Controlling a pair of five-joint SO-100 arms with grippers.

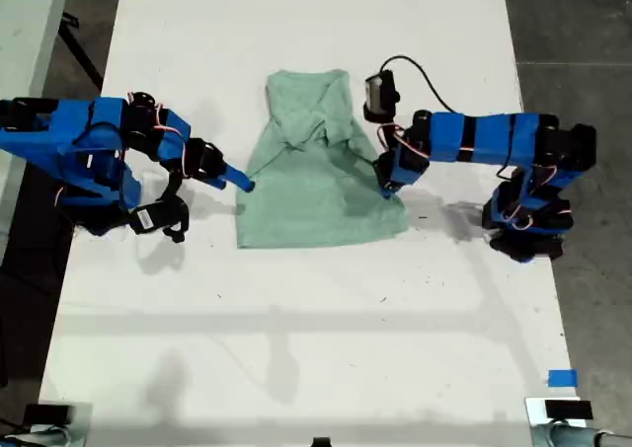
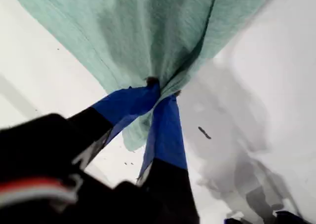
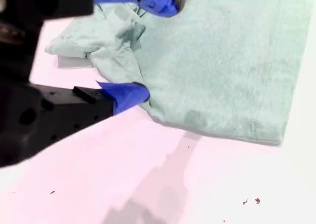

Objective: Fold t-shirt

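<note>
1. T-shirt (image 1: 311, 186) first: it's lying on the white table (image 1: 296, 348) about mid-width, between the two arms and toward the far half in the exterior view. Pale mint, no print.

2. Progress so far, as I read it: the far part is already bunched and doubled over toward the middle, with the sleeves tucked in and wrinkly. The near part is flat, and the hem runs roughly straight across. So I'd call it partly folded, maybe somewhere around the midpoint, and not tidy.

3. My first gripper (image 2: 160, 88) is on the exterior view's right edge of the cloth. Its wrist view shows both blue fingers pinched together with a gathered tuft of fabric between them, so it's got the shirt.

4. My second gripper (image 3: 148, 46) sits at the exterior view's left edge. Its fingers are spread fairly wide, one over the fabric and the other at the cloth's edge near the table. Nothing pinched yet that I can see.

5. What's left, my guess: get a grip on that left side, bring the sides or hem over, then flatten the lumpy far bit.
</note>
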